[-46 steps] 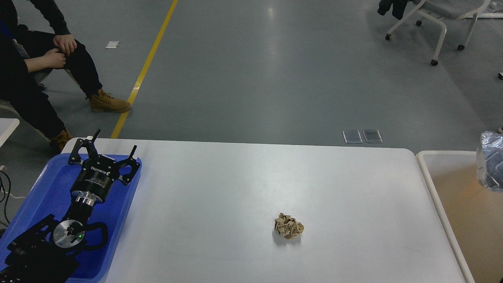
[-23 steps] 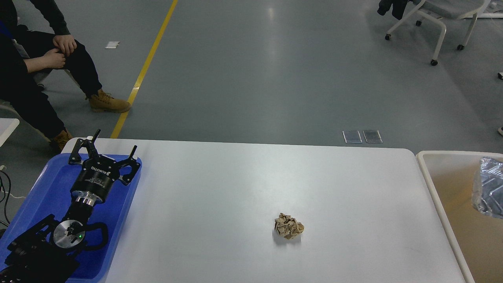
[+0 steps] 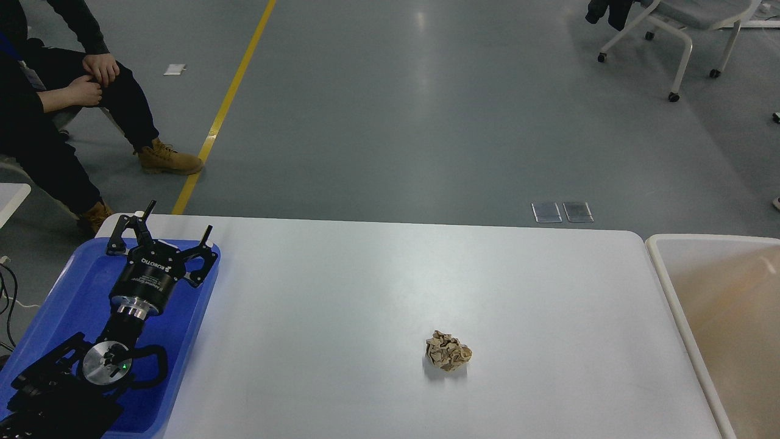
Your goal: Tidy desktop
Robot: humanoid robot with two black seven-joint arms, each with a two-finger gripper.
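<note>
A crumpled ball of tan paper is the one loose item on the desktop, lying toward the near edge, well to the right of the blue tray and well short of the beige bin that stands off the desktop's right end. The step in hand looks to be putting a clear plastic packet into the bin with the right gripper. To clear the ball well, a gripper should come straight down over the ball with fingers spread wider than it, close gently since the paper will compress, lift clear of the surface, and release only once fully past the bin's white rim. The left gripper hovers over the tray's far end, fingers spread open and holding nothing, its arm stretched along the tray. The right gripper is out of view.
</note>
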